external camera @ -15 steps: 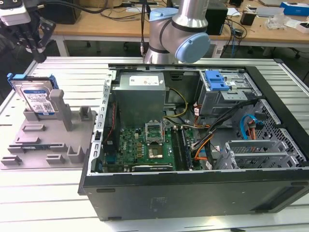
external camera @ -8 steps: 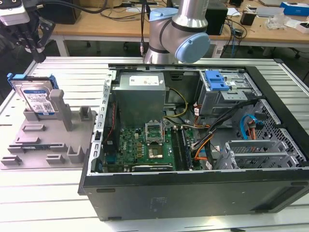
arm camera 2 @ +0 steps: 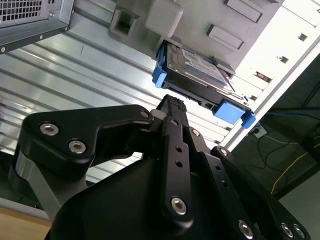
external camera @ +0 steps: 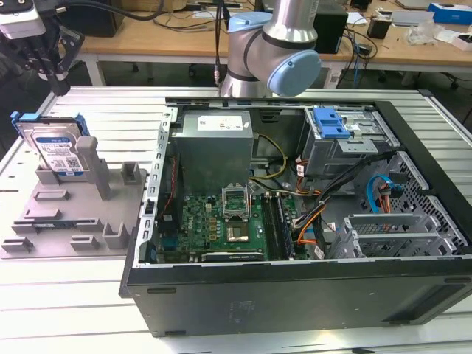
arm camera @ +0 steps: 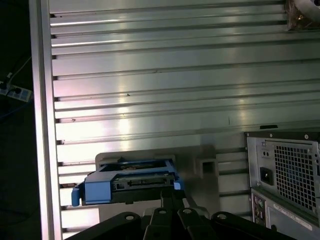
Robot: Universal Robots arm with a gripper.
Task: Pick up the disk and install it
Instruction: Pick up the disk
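The disk (external camera: pixel 56 150) is a silver drive with a white-and-blue label in a blue plastic carrier. It stands on edge in a slot of the grey holder (external camera: pixel 70 217) at the exterior view's left. My gripper (external camera: pixel 57 85) hangs a little above the disk's upper edge, apart from it, with its dark fingers together and nothing between them. In both wrist views the disk (arm camera 2: pixel 197 67) (arm camera: pixel 129 182) lies just beyond the tip of the gripper (arm camera 2: pixel 172 103) (arm camera: pixel 170 194), with a gap between them.
An open computer case (external camera: pixel 295 291) fills the middle and the exterior view's right, holding a grey power-supply box (external camera: pixel 214 140), a motherboard (external camera: pixel 221 221) and a drive cage with a blue latch (external camera: pixel 330 122). The arm's base (external camera: pixel 269 51) stands behind it. Ribbed metal table (external camera: pixel 66 295) lies around.
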